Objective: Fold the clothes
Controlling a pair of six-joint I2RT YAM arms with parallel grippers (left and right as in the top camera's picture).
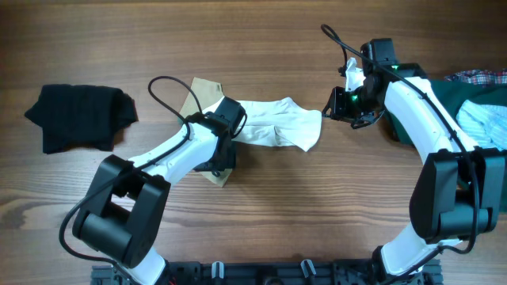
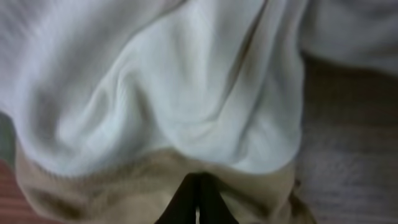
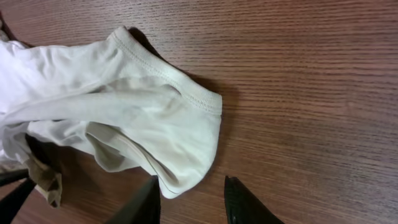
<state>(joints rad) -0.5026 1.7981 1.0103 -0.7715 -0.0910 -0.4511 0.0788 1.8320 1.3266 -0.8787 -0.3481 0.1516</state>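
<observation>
The clothes in play are one small cream-white garment [image 1: 277,127] lying bunched at mid-table, with tan patches [image 1: 207,91] at its left end. My left gripper [image 1: 230,119] sits on that left end. In the left wrist view its black fingers [image 2: 199,186] are shut together, pinching the tan hem [image 2: 124,193] below white folds [image 2: 186,81]. My right gripper [image 1: 337,107] hovers just past the garment's right end. It is open in the right wrist view [image 3: 189,193], and the garment's rounded end [image 3: 180,143] reaches just up to the left finger [image 3: 146,202], not gripped.
A black garment [image 1: 79,117] lies folded at the far left. At the right edge a pile holds dark green cloth [image 1: 444,91], a plaid piece [image 1: 479,77] and pale blue striped fabric [image 1: 487,119], partly under the right arm. Bare wood table [image 3: 311,93] surrounds the garment.
</observation>
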